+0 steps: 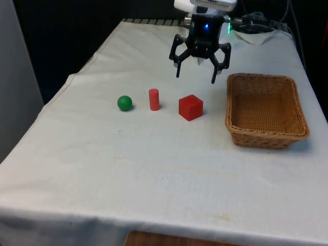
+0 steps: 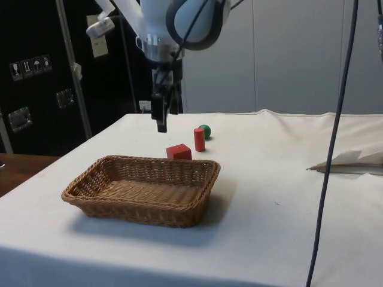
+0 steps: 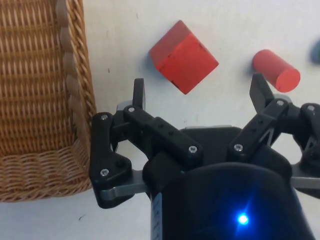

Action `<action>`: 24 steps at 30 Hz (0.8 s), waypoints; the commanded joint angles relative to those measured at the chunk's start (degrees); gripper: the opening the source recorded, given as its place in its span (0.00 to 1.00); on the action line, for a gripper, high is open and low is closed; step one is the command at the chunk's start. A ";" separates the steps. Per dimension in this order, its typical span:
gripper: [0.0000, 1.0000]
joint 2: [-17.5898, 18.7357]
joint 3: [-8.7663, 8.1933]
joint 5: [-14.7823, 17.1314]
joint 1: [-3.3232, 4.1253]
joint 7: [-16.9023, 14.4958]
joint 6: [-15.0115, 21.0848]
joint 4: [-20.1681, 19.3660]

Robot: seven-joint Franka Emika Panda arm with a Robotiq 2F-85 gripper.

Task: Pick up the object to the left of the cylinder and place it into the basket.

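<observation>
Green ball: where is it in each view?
Front view: green ball at the left end of the row, left of the red cylinder.
Side view: ball just behind the cylinder.
Wrist view: a dark sliver past the cylinder; can't confirm it.
Shared landmark: the cylinder.

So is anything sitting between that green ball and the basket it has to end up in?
Yes. In the front view, the red cylinder and the red cube stand in a row between the green ball and the woven wicker basket. The gripper, jaws open, hangs above the cube.
</observation>
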 commanded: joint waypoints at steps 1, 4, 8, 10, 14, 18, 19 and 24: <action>1.00 0.46 -0.34 -0.52 0.23 0.80 1.15 -0.29; 1.00 0.57 0.00 -0.06 0.00 0.46 0.74 -0.46; 1.00 2.18 -0.74 -1.09 0.57 2.81 3.27 -1.20; 1.00 2.81 -0.74 -0.97 0.57 3.55 3.78 -1.32; 1.00 3.72 -0.57 -0.57 0.46 5.04 4.24 -1.32; 1.00 4.47 -0.29 -0.23 0.29 6.53 4.35 -1.09; 1.00 4.70 -0.17 -0.11 0.23 7.22 4.35 -1.03; 1.00 5.10 -0.06 0.06 0.17 8.65 4.24 -0.86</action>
